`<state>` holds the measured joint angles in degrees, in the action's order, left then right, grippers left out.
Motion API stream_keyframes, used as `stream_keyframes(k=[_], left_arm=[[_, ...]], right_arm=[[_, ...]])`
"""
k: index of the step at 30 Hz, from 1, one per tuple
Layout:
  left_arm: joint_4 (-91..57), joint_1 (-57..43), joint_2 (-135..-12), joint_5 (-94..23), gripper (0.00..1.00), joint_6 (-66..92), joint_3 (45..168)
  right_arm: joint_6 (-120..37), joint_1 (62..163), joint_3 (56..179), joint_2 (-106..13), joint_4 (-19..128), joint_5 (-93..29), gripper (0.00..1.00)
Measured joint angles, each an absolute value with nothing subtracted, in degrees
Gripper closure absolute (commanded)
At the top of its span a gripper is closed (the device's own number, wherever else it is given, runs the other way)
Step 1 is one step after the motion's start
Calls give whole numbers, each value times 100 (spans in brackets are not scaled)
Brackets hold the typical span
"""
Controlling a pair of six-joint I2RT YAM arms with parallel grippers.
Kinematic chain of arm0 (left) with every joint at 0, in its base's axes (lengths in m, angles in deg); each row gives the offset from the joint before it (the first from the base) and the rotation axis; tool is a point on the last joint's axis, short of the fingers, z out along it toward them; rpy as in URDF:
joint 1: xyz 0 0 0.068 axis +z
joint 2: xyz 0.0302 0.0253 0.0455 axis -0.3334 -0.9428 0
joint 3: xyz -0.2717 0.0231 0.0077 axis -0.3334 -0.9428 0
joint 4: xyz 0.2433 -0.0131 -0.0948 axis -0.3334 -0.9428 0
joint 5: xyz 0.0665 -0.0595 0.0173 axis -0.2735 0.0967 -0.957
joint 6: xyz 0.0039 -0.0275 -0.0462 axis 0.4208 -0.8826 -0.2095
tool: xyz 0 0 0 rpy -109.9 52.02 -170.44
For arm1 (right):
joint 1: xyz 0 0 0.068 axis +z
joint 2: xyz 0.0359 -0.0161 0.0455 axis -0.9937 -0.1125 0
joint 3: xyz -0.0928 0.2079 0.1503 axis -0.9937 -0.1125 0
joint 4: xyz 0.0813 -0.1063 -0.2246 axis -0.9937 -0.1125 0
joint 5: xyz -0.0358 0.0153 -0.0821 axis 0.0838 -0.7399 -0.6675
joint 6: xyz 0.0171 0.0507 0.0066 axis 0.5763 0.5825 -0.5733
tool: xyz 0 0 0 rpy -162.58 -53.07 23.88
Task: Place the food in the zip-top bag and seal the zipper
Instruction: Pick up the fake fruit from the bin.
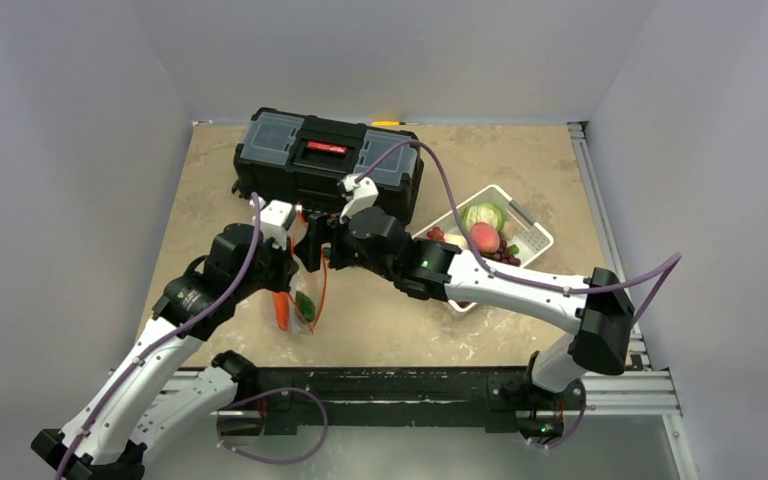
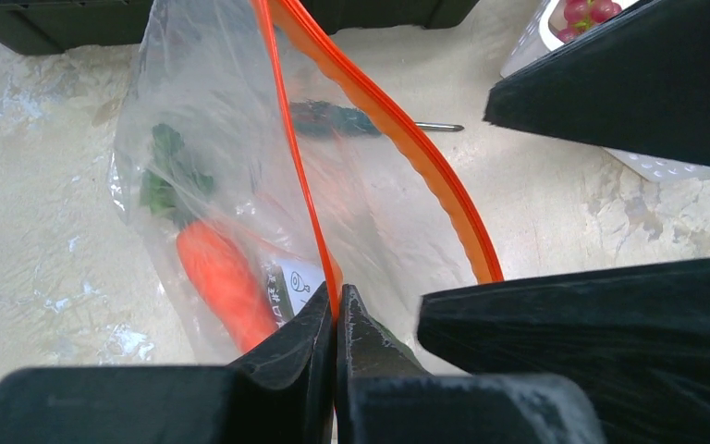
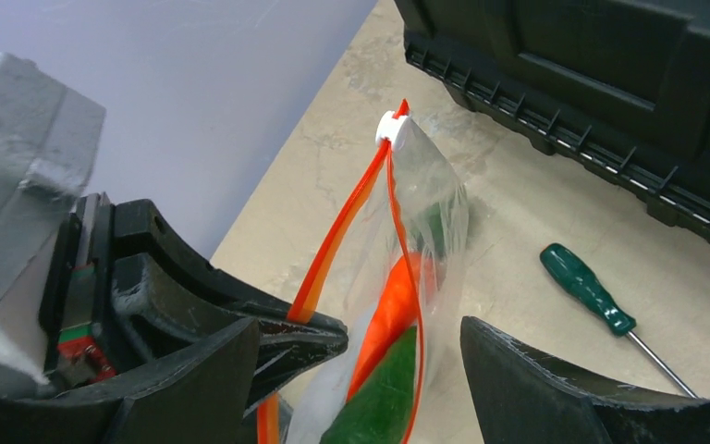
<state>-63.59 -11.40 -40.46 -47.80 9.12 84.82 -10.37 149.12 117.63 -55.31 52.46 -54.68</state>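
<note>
Left gripper (image 2: 336,324): pinching the zipper (image 2: 425,176).
Right gripper (image 3: 361,370): spread wide, straddling the upright zip-top bag (image 2: 213,111).
In bag: two, one carrot (image 2: 226,282), one cucumber (image 3: 379,398).
In basket (image 1: 538,232): several, including cabbage (image 1: 483,214), peach (image 1: 484,237), grapes.

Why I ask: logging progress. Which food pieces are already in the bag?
The carrot and cucumber, inside the bag; the cabbage, peach and grapes lie in the basket.
</note>
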Motion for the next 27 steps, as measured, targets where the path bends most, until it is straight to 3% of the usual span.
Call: stream_keyframes(k=[19,27], left_arm=[[-6298,-1140,-3329,-5445,100,893,8373],[-6396,-1140,-4125,-5534,100,899,8412]], right_arm=[[-1478,14912,10733,-4187,4778,-5601,19],[-1476,14912,10707,-4172,4525,-5866,19]])
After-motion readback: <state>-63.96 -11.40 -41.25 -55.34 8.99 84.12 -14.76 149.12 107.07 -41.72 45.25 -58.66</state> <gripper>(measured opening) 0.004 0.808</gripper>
